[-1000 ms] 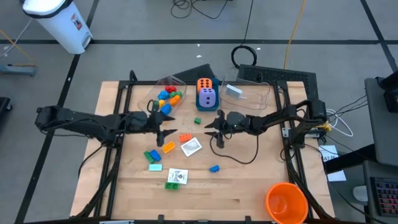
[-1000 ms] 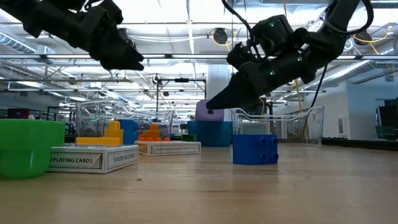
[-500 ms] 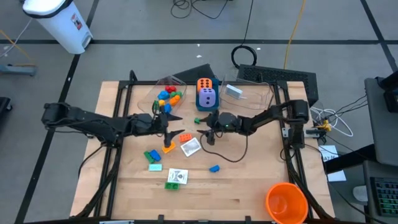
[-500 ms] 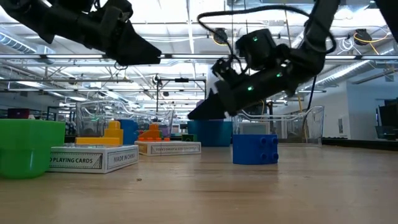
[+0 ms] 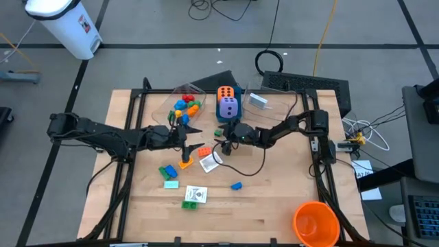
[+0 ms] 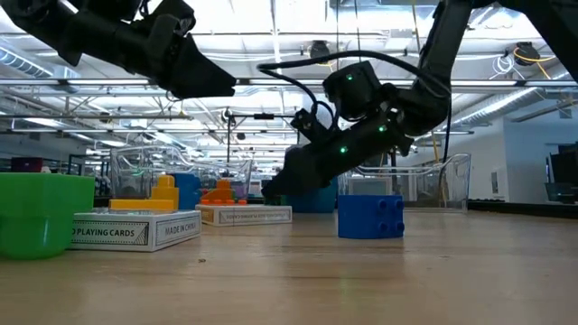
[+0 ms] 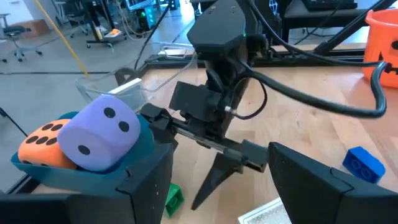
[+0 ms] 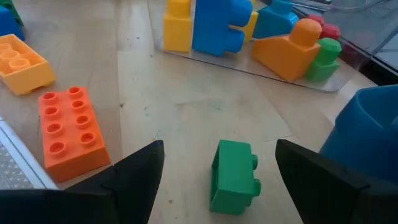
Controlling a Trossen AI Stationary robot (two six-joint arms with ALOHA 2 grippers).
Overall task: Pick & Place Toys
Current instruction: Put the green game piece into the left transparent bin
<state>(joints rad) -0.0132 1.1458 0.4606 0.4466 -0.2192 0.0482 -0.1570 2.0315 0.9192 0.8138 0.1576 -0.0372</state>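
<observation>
The main risk is judged to lie around the small green brick (image 8: 234, 177), which is lying on the bare wood between the spread fingers of the right gripper (image 5: 223, 146), apparently the next piece to be taken. The brick is seen tipped on its side and turned at an angle to the fingers, so if they are closed without being squared up, it may be pinched by a corner and squirted out across the table (image 5: 274, 206). A blue box (image 8: 367, 118) is standing just beside the brick, and one finger could be caught on its wall as the gripper is lowered. The orange brick (image 8: 69, 134) and a white picture card (image 5: 210, 162) are lying near the other finger and could be nudged.

A second hazard is crowding: the left gripper (image 5: 184, 137) is held close by, over the orange bricks beside a clear tub (image 5: 180, 96) of mixed bricks, and the two arms could be brought into contact.

The right gripper's fingers are spread wide and nothing is held or touched by them. The left gripper's fingers are also parted and empty, as shown in its wrist view. The purple die (image 7: 101, 129) and orange die (image 7: 42, 142) are already resting in the blue box.
</observation>
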